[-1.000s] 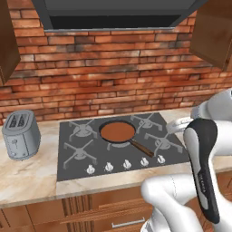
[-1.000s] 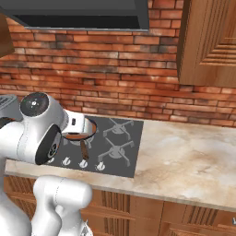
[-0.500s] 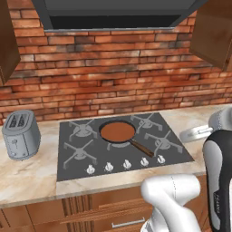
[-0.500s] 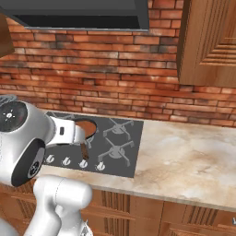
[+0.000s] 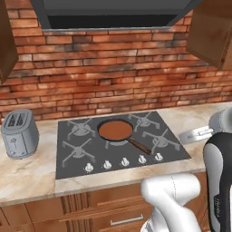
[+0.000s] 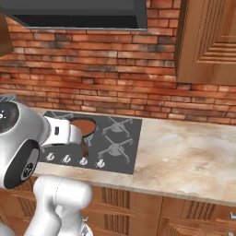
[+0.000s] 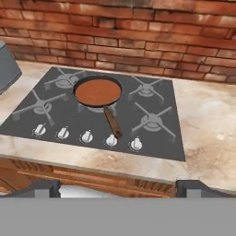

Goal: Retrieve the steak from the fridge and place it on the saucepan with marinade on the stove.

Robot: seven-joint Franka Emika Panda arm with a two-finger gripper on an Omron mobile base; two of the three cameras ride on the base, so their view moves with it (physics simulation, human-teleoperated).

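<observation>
Gripper [image 7: 118, 189] jaws stand wide apart and hold nothing; in the hand view its tips sit at the bottom edge, well back from the stove [image 7: 152, 138]. The saucepan [image 7: 97, 92] rests on the middle burner, marinade [image 7: 97, 91] filling it, handle pointing toward the knobs [image 7: 110, 140]. In the left base view, a toaster [image 5: 19, 133] stands on the counter [image 5: 27, 176] left of the stove. In the right base view, the arm [image 6: 27, 138] partly covers the saucepan.

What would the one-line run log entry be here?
end effector: open, empty | saucepan: on stove, marinade inside, no steak | toaster: left of stove
</observation>
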